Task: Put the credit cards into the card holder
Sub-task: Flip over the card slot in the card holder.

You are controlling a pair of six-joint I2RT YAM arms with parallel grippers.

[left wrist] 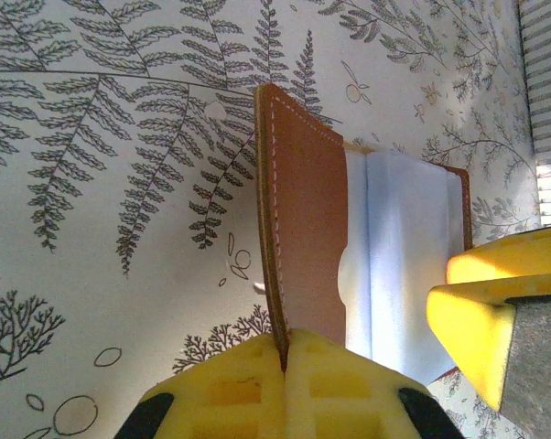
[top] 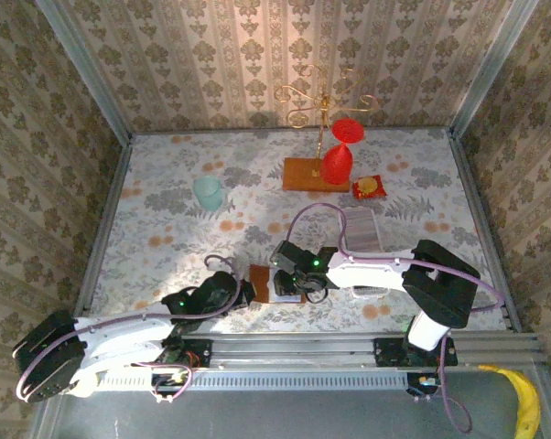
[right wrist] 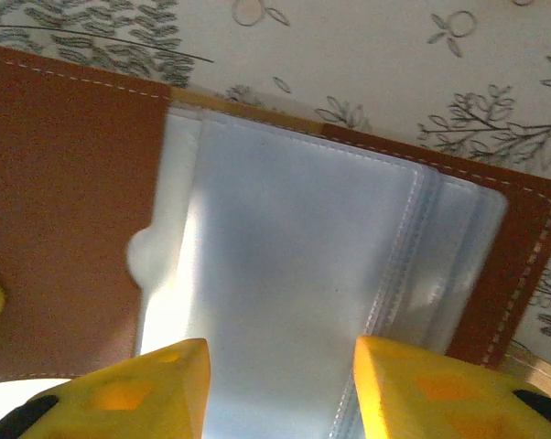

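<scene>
No text, number, brand or sign is legible to me in any view. The red-and-yellow packet [top: 369, 187], near the far right corner of the table [top: 166, 229], is too small for me to read. The leather face and clear pockets of the card holder [right wrist: 74, 210] carry nothing I can read.
</scene>
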